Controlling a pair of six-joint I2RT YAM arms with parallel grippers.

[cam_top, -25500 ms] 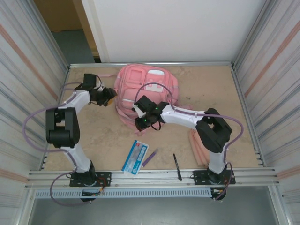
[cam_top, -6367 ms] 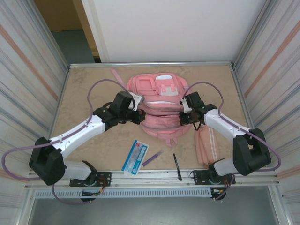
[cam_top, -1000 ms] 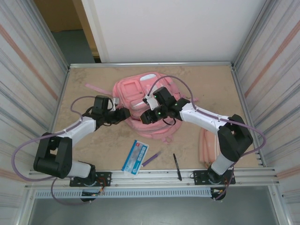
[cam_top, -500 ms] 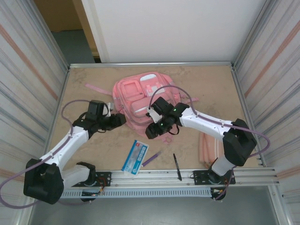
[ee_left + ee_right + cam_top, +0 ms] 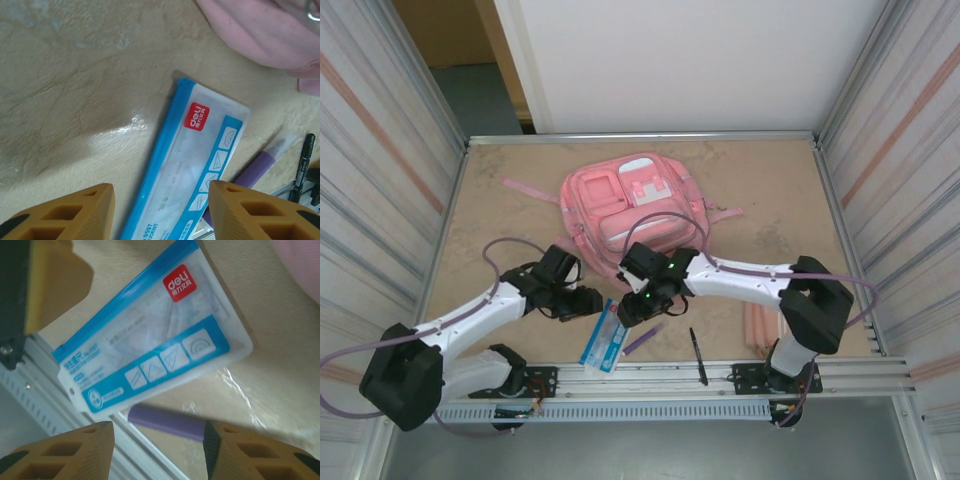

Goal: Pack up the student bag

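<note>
Through the top camera we are looking at the student bag (image 5: 630, 205). It is lying flat on the bench (image 5: 500, 230), toward the far side and about midway across, with its front pockets facing up. Both arms are reaching toward the near middle. The left pincer (image 5: 590, 301) and the right pincer (image 5: 628, 308) are sitting close together over the far end of a blue-and-white packet (image 5: 605, 342). A purple pen (image 5: 640, 338) is lying just right of the packet, a black pen (image 5: 697, 356) is further right, and a slim pink pencil case (image 5: 760, 325) is near the right side.

Through the left wrist camera we are seeing the left pincer (image 5: 157, 192) standing partly open. Its orange fingers (image 5: 65, 212) are apart and gripping nothing. The packet (image 5: 195, 160) is lying below the gap, with the purple pen (image 5: 252, 172) and the black pen (image 5: 303, 160) beside it. The bag's edge (image 5: 260, 30) is showing at the top right.

Through the right wrist camera we are seeing the right pincer (image 5: 157, 435) likewise partly open and holding nothing. It is above the packet (image 5: 150, 350) and the purple pen (image 5: 165, 422). Its tips are not touching either. An orange finger (image 5: 55, 280) of the left pincer is showing at the top left.
</note>
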